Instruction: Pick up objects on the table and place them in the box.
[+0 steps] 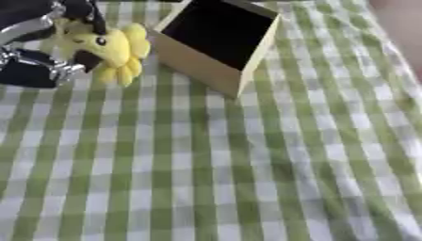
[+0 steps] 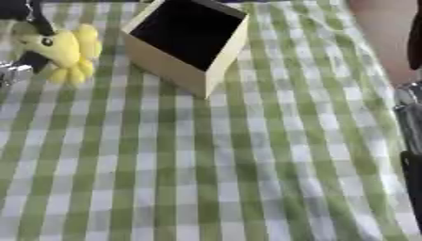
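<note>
Upper left corner of the left eye view: left hand [image 1: 49, 56], black with silver parts, coming in from the left edge. Closed on a yellow sunflower plush toy [image 1: 115, 49], dark fingers curled against the toy's near and left side, one dark fingertip [image 1: 86, 59] pressed just under its face. Toy caught between hand parts above and below, petals fanning out to the right and downward, clear of the hand. A small dark eye showing on the yellow face, pale green stuff at its upper left, next to the hand. The lowest petals hang well above the cloth.

Just beside the toy, to its right: an open cardboard box [image 1: 216, 66], tan walls, dark inside, standing on the table and turned so one corner points toward the camera. Toy outside the box, near its left wall, apart from it by a narrow strip of cloth. Nothing visible inside the box but darkness.

Underneath everything: a green-and-white checked tablecloth [image 1: 247, 179] covering the table, running askew across both views.

At the right edge of the right eye view: dark and silver parts of the right arm [image 2: 409, 122], hand itself out of sight, fingers not shown.
</note>
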